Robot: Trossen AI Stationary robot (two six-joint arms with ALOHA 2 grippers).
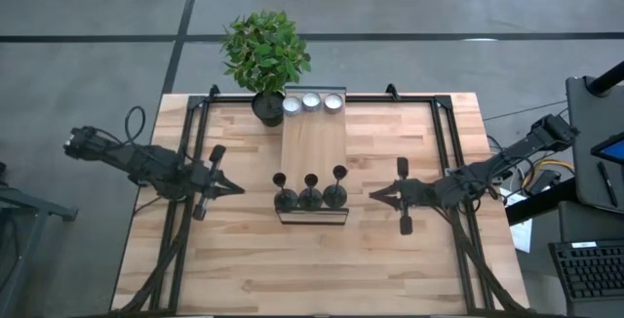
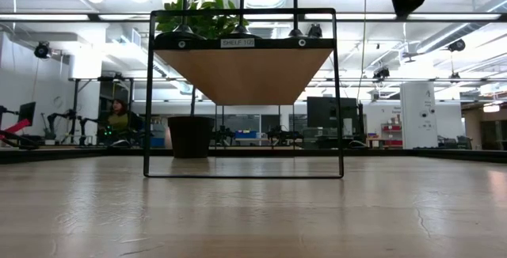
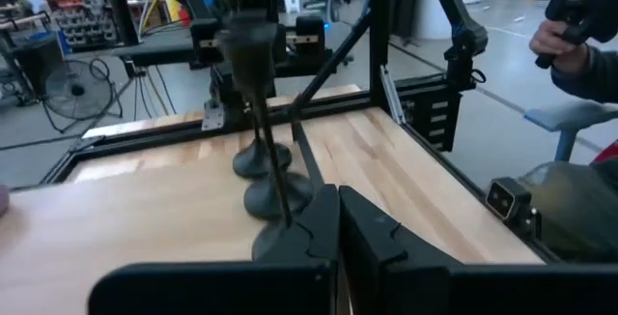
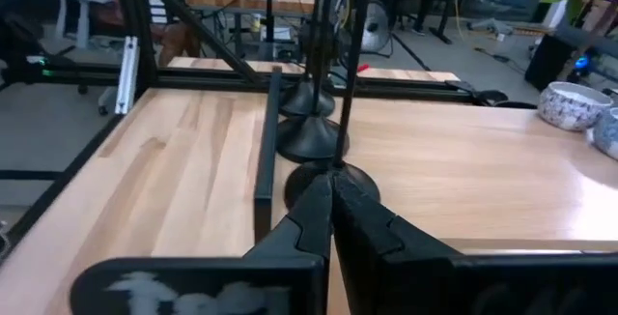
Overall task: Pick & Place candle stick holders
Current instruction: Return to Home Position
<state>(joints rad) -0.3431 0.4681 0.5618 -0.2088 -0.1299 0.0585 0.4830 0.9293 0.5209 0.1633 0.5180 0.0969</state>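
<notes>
Three black candle stick holders [image 1: 285,197] [image 1: 310,194] [image 1: 334,191] stand upright in a row, on their round bases, at the near end of a raised wooden shelf [image 1: 314,142]. My left gripper [image 1: 237,189] is shut and empty, to the left of the row and level with it. My right gripper [image 1: 374,195] is shut and empty, to the right of the row. In the left wrist view the row [image 3: 275,195] lies just past my shut fingers [image 3: 338,220]. In the right wrist view the row [image 4: 314,139] lies just past the fingers [image 4: 330,209].
Three tealights [image 1: 311,101] sit at the shelf's far end. A potted green plant [image 1: 265,53] stands at the far edge, left of the shelf. The shelf's black frame [image 2: 244,175] stands on the table. A person's hand [image 3: 565,35] shows beyond the table.
</notes>
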